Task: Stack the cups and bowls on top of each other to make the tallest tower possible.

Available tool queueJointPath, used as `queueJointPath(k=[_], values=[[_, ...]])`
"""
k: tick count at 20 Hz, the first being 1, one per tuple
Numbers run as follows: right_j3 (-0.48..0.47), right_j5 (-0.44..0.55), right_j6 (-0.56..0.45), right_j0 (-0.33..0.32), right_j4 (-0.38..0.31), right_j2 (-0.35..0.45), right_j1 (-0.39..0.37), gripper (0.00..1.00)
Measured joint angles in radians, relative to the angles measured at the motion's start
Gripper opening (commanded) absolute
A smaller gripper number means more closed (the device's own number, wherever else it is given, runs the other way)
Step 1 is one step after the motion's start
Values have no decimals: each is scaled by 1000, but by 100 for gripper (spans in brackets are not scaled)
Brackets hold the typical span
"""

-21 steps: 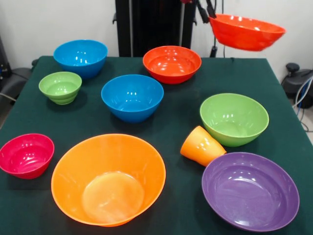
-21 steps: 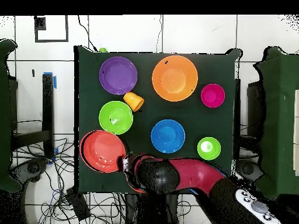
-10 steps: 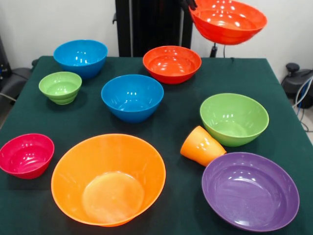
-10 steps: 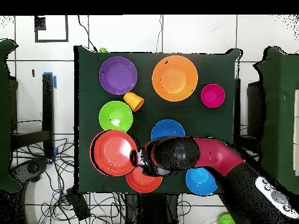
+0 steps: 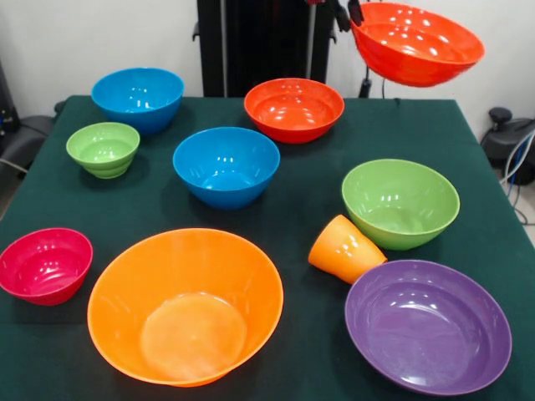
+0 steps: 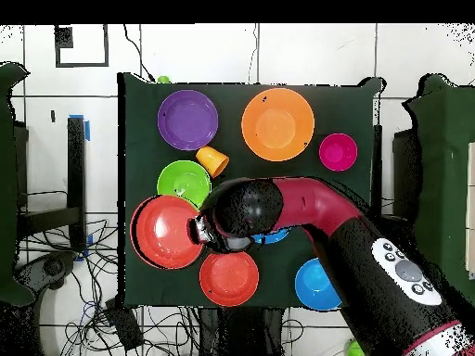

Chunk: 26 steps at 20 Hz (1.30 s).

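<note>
My gripper [image 5: 351,13] is shut on the rim of a red-orange bowl [image 5: 418,43] and holds it in the air, tilted, above the table's far right corner. From overhead, this held bowl [image 6: 167,232] hangs just left of the gripper [image 6: 198,230]. A second red-orange bowl [image 5: 293,109] stands on the green cloth. Also on the cloth are two blue bowls [image 5: 138,98] [image 5: 226,165], two green bowls [image 5: 103,148] [image 5: 399,202], a magenta one [image 5: 44,264], a large orange one [image 5: 185,305] and a purple one [image 5: 428,324]. The orange cup [image 5: 344,249] lies on its side. No tower is in view: each bowl stands alone.
In the overhead view my arm [image 6: 306,209] crosses the table and covers part of the middle blue bowl [image 6: 274,237]. The green-covered table [image 5: 301,180] ends just behind the far bowls. Cables and chairs surround it on the floor.
The held red-orange bowl swung left and up, then back to the right. The arm shifted over the table's middle. The bowls and cup on the cloth have not moved.
</note>
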Motion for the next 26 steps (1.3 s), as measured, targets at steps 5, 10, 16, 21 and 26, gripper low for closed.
queueJointPath(k=[5, 10, 16, 21, 26], values=[[-21, -44, 0, 9, 12, 0, 6, 0], [-26, -100, 0, 6, 20, 0, 7, 0], [-28, -146, 0, -15, -2, 0, 7, 0], [-55, -153, 0, -14, -35, -1, 7, 0], [-115, -150, 0, 8, -63, -3, 7, 0]])
